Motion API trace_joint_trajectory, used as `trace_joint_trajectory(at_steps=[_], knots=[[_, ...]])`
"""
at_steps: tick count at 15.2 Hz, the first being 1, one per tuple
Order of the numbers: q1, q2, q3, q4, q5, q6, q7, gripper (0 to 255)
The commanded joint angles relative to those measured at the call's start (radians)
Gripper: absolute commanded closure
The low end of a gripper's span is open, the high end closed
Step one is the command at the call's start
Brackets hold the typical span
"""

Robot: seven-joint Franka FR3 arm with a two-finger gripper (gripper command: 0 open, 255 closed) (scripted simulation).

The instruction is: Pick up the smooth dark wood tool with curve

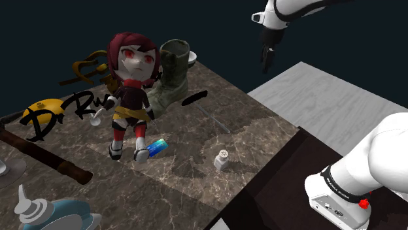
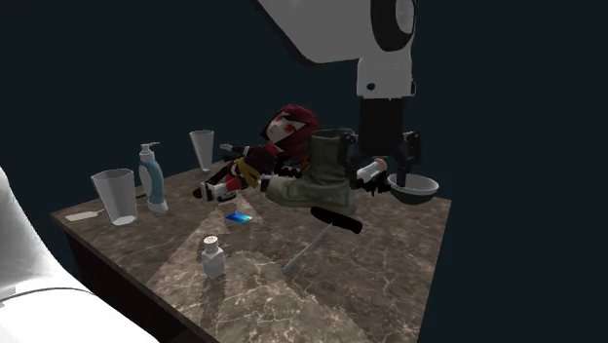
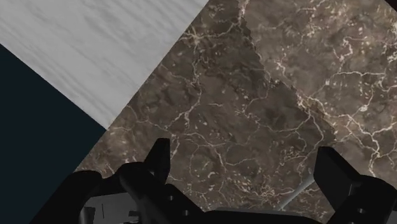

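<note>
Right now, your gripper [image 1: 267, 60] hangs well above the worktop [image 1: 196, 166], fingers apart and empty. The dark curved tool [image 1: 194, 98] lies flat just beside the boot [image 1: 171, 78], below the gripper and toward the shoulder view's left, its dark length slanting gently up to that view's right.

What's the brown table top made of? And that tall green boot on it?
The dark brown table top looks like smooth marble or similar stone: pale veins branch all over it. The tall olive-green boot looks like soft, matte leather or cloth, with creases at the ankle; which one is hard to tell.
</note>
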Motion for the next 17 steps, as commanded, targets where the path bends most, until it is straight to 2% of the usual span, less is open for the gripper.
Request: trace_joint_trajectory(at_steps=[1, 9, 17], knots=[[0.014, 0.073, -0.004, 0.041, 0.02, 0.033, -0.064, 0], [0.043, 0.355, 0.015, 0.225, 0.106, 0.126, -0.306, 0], [0.052, 0.62, 0.084, 0.454, 0.16, 0.155, -0.506, 0]])
